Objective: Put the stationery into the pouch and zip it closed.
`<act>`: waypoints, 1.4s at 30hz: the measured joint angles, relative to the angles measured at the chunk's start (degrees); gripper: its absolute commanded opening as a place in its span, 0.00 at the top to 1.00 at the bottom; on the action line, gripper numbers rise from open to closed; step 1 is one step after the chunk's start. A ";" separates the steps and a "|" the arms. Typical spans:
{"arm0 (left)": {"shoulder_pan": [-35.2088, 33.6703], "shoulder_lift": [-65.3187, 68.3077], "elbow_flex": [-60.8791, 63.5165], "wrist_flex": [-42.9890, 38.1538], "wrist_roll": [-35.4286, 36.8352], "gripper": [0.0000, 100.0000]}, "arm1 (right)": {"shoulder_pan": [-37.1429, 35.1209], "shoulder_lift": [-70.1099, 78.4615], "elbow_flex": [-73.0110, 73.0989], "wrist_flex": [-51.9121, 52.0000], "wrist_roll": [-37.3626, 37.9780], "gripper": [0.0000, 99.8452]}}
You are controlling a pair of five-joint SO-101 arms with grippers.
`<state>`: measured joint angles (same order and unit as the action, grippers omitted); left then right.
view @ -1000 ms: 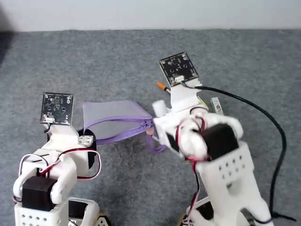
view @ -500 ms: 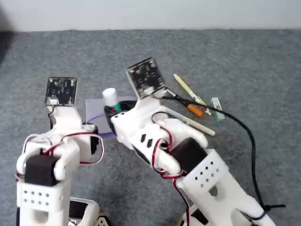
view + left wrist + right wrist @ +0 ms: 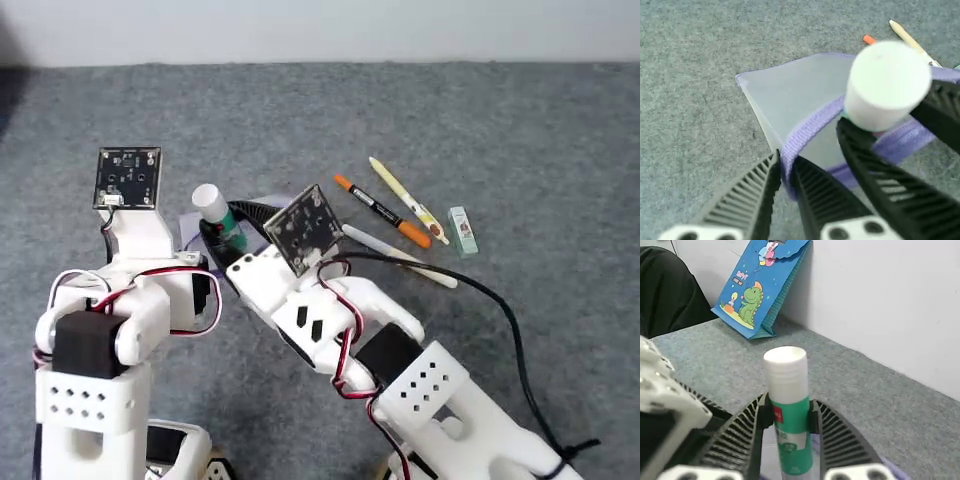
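The right pincer (image 3: 788, 412) grips a smooth, white-capped cylindrical glue stick (image 3: 786, 375) over the translucent, purple-edged pouch (image 3: 790, 95); the left pincer (image 3: 785, 164) pinches its woven zip band (image 3: 810, 127); slim pens (image 3: 382, 212) lie nearby on grey carpet (image 3: 500, 120).

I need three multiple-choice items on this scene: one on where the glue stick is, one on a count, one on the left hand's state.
1. Where is the glue stick? A) lying flat, untouched B) gripped in the right hand, over the pouch C) zipped away inside
2. How many pens lie on the table? A) one B) three C) six
3. What is the left hand's state? A) open, holding nothing B) shut on a pen C) shut on the pouch's purple edge
Key: 1 B, the hand clamps its green body; 2 B, orange-tipped pen, yellow pen, white pen; 3 C, it pinches the zip band.
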<state>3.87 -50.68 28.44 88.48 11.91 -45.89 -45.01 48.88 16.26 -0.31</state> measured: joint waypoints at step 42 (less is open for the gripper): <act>0.18 0.35 -2.55 0.00 -0.26 0.99 | 33.05 27.43 -34.64 63.47 3.34 0.86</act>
<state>4.04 -50.33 25.89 88.48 11.65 -12.84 -17.58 14.24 79.74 3.03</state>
